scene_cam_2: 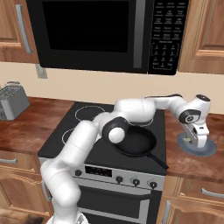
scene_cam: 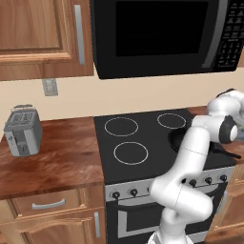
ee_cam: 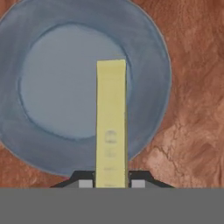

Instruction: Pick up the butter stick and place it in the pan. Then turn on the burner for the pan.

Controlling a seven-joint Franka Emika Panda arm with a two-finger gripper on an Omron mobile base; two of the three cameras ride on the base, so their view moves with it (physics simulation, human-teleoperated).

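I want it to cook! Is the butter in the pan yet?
Not yet. The pan is empty; the claw, shut on the butter stick, is over the plate.

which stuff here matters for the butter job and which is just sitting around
For the job: butter stick held in the shut tool; pan on the stove; burner knobs.

Just around: grey-blue plate under the butter, toaster, microwave.

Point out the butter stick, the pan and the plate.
butter stick (ee_cam: 111,127), hand view, middle of its top face.
pan (scene_cam_2: 136,141), right base view, bare black inside.
plate (ee_cam: 57,87), hand view, flat centre left of the butter.
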